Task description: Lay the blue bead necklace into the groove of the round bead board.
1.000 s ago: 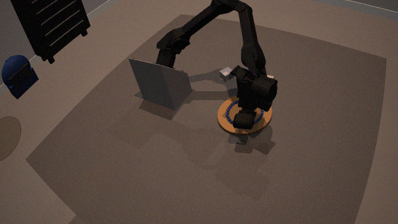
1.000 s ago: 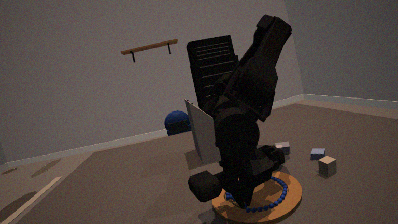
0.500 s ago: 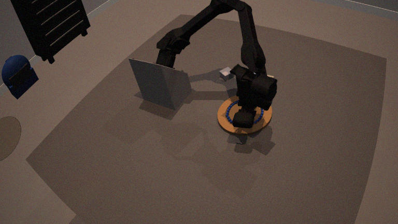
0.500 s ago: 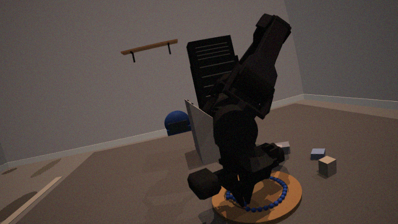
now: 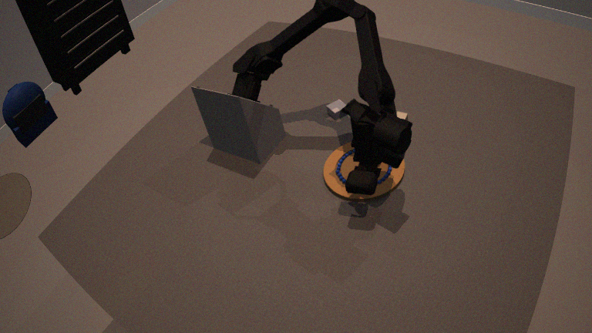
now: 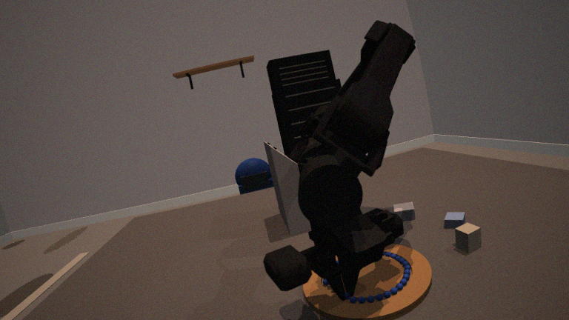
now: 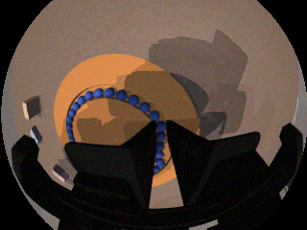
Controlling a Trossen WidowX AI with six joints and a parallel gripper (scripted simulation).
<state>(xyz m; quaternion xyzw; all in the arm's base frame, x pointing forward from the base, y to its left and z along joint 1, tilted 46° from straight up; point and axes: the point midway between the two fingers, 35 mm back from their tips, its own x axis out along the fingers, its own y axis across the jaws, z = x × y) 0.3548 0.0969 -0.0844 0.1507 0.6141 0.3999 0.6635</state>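
The blue bead necklace (image 5: 338, 168) (image 6: 407, 271) (image 7: 109, 93) lies as a ring on the round orange bead board (image 5: 329, 177) (image 6: 422, 276) (image 7: 86, 72). In the wrist view the dark groove line shows just outside the beads at the upper left and lower right; whether those beads sit in it is unclear. My gripper (image 6: 346, 296) (image 7: 161, 125) is low over the board, its fingertips shut on one part of the necklace. Beads show between and below the tips in the wrist view. In the top view the arm hides the fingertips and part of the ring.
A white block (image 5: 336, 107) (image 6: 403, 209) (image 7: 60, 172), a bluish block (image 6: 454, 219) (image 7: 35, 135) and a tan block (image 5: 401, 115) (image 6: 467, 238) (image 7: 31, 108) lie near the board. A tilted grey panel (image 5: 231, 126) (image 6: 285, 198) stands by the arm's base.
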